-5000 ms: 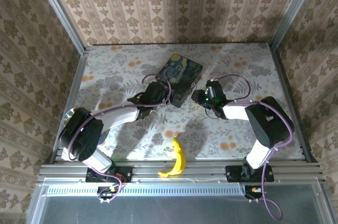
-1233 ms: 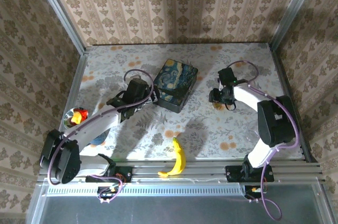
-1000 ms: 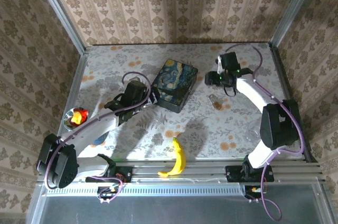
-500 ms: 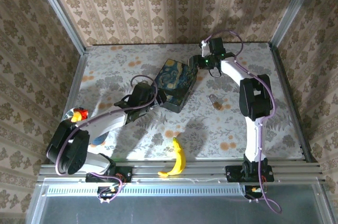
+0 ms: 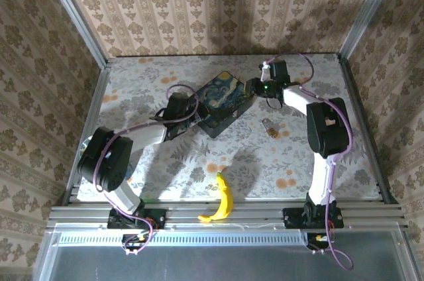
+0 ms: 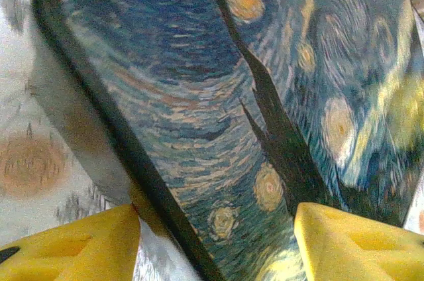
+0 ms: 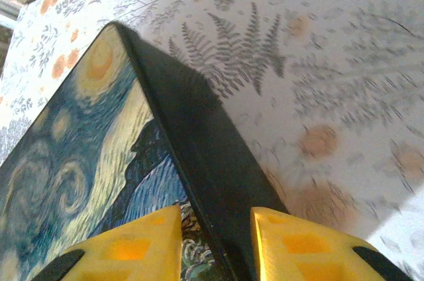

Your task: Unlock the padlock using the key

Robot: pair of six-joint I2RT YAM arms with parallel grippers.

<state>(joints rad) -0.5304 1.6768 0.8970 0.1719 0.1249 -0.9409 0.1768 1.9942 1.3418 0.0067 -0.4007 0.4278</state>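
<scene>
Right gripper (image 7: pixel 215 215) narrow astride painted box (image 7: pixel 99 148) edge, left gripper (image 6: pixel 215 213) wide across its corner

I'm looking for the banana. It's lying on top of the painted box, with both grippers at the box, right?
Not quite. The top external view shows the banana lying on the table near the front edge, well apart from the painted box. The left gripper and right gripper are both at the box, as you said.
</scene>
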